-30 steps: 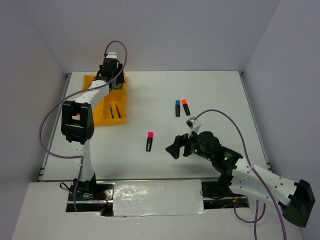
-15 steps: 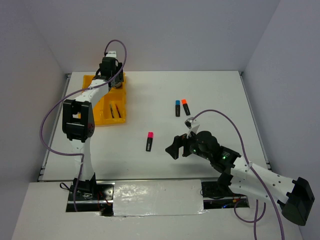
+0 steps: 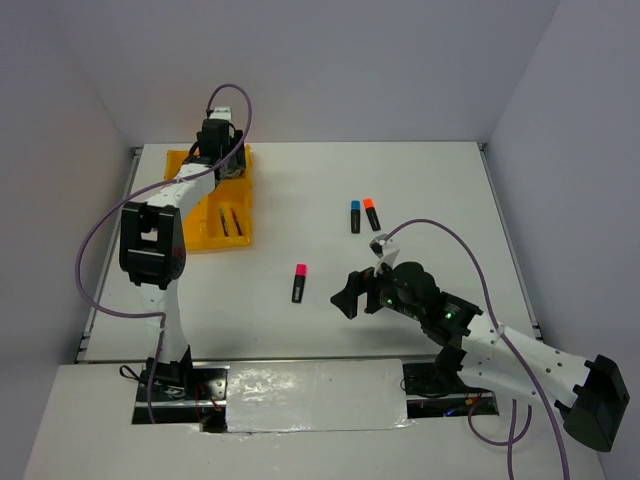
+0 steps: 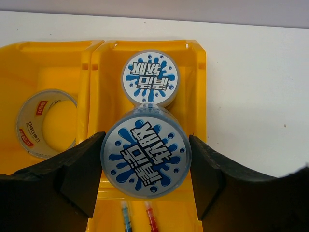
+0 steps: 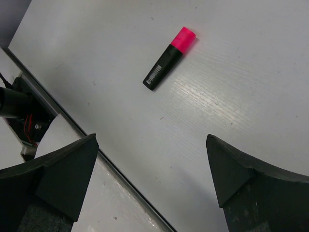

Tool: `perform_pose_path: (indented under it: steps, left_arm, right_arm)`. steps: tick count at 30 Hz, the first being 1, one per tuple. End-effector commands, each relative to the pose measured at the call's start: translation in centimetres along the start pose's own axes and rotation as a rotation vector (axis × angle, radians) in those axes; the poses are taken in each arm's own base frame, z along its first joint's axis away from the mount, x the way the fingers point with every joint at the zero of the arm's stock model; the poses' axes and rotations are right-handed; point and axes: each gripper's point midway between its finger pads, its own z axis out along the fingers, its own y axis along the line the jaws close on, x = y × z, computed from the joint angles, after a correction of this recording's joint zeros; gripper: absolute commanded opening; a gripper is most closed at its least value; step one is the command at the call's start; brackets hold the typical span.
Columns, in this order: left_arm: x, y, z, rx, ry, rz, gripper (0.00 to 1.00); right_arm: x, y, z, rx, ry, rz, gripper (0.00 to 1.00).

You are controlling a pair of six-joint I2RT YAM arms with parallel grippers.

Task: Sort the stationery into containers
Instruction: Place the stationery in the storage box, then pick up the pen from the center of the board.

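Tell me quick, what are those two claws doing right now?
Left gripper: closed on a blue-white round tub, over the yellow tray.
Right gripper: open, holding nothing.

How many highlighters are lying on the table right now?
3: the pink-capped highlighter lies alone, nearer; the blue-capped highlighter and orange-capped highlighter sit side by side farther back. None appears hidden.
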Motion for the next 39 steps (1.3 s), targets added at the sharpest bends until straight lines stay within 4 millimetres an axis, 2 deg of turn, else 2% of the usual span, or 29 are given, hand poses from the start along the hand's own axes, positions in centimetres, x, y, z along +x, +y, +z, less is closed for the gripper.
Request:
perform_pose_path:
  steps: [1,6,9,14,18,21,22,24,25,27,30,33,35,36,39]
  left_arm:
    - [-3.0,0.4,-1.5,0.001,-0.084,-0.044,0.04]
    - [-0.7,0.6,-0.3,-0.018,-0.024,-0.022,0.06]
    - [0.1,0.1,0.2,0.007,0.004,-0.003,0.11]
    - [0.4,-0.6,0.2,0.052,0.011,0.005,0.21]
    - [0.6,-0.8,0.2,0.065,0.019,0.023,0.21]
    - [0.7,-0.5,0.4,0.051,0.029,0.046,0.30]
    - [1.0,-0.4,0.6,0.047,0.038,0.048,0.41]
    - [1.0,-0.1,0.7,0.027,0.045,0.044,0.56]
    - [1.2,-0.1,0.7,0.021,0.048,0.038,0.72]
    - [1.2,0.1,0.8,0.007,0.048,0.021,0.87]
    - [0.1,0.0,0.2,0.002,0.025,-0.006,0.97]
    - [-2.4,-0.2,-1.3,0.013,-0.025,-0.042,0.99]
    - [-4.7,-0.4,-2.9,0.020,-0.073,-0.067,0.99]
    - [-6.4,-0.4,-4.2,0.018,-0.110,-0.079,0.99]
    - [-8.7,-1.8,-7.2,0.035,-0.149,-0.101,0.99]
  right_arm:
    - [-1.0,0.7,-0.1,-0.035,-0.044,-0.007,1.00]
    - [-0.9,0.8,0.0,-0.041,-0.039,-0.006,1.00]
    - [-0.7,0.8,0.0,-0.042,-0.033,-0.006,1.00]
    - [-0.7,0.7,0.0,-0.040,-0.036,-0.006,1.00]
    - [-0.6,0.8,0.0,-0.044,-0.032,-0.005,1.00]
    - [-0.6,0.8,0.1,-0.043,-0.032,-0.004,1.00]
    - [-0.5,0.8,0.1,-0.044,-0.028,-0.003,1.00]
    - [-0.6,0.9,0.1,-0.048,-0.031,-0.001,1.00]
    - [-0.6,0.9,0.1,-0.049,-0.031,-0.001,1.00]
    - [-0.6,0.9,0.1,-0.049,-0.031,-0.003,1.00]
    - [-0.6,0.9,-0.1,-0.046,-0.032,-0.005,1.00]
    - [-0.6,0.8,-0.2,-0.044,-0.030,-0.008,1.00]
    - [-0.7,0.8,-0.3,-0.043,-0.036,-0.009,1.00]
    - [-0.8,0.9,-0.3,-0.045,-0.037,-0.008,1.00]
    - [-1.2,0.7,-0.4,-0.031,-0.053,-0.001,1.00]
